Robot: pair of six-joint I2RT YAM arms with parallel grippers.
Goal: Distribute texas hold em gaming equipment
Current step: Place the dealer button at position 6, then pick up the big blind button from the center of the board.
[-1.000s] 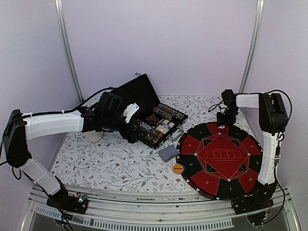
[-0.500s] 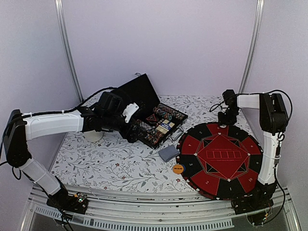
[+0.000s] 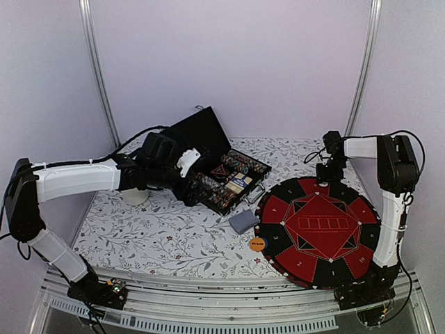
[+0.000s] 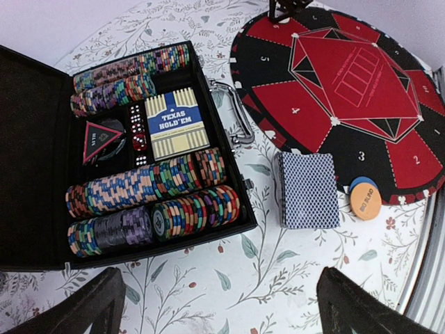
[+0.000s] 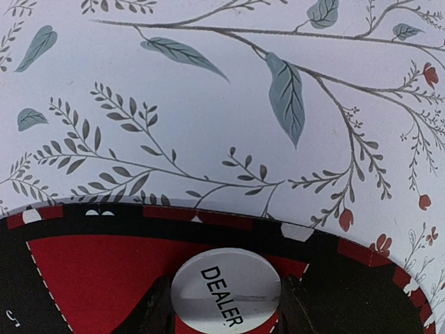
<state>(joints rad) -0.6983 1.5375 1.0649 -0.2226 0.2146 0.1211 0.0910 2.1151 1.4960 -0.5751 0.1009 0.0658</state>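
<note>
1. Since the earlier frame, the right hand (image 5: 224, 314) has shifted slightly outward along the far rim of the round mat (image 5: 90, 278). The left arm has stayed where it was.
2. The right hand grips the white dealer disc (image 5: 226, 285), with a dark finger pressed against each side. The disc sits over the mat, just inside its rim.
3. Beyond that hand's fingertips the mat ends, and only the leaf-patterned counter (image 5: 208, 104) lies ahead.
4. The left hand (image 4: 236, 306) hangs wide open and holds nothing, its two fingers spread well apart above the counter.
5. Ahead of it and to its left lies the open case (image 4: 28, 153). Rows of chips (image 4: 139, 191) fill it edge to edge, with a boxed pack (image 4: 175, 125) and dice (image 4: 137, 132) between the rows.
6. Ahead and to its right, a deck of cards (image 4: 307, 189) lies face down in the narrow strip between the case and the mat, just beside the mat's edge.
7. An orange disc (image 4: 365, 200) rests at the mat's rim, just right of the deck.
8. Directly between the left hand's fingers, the counter is bare up to the case's near wall.
</note>
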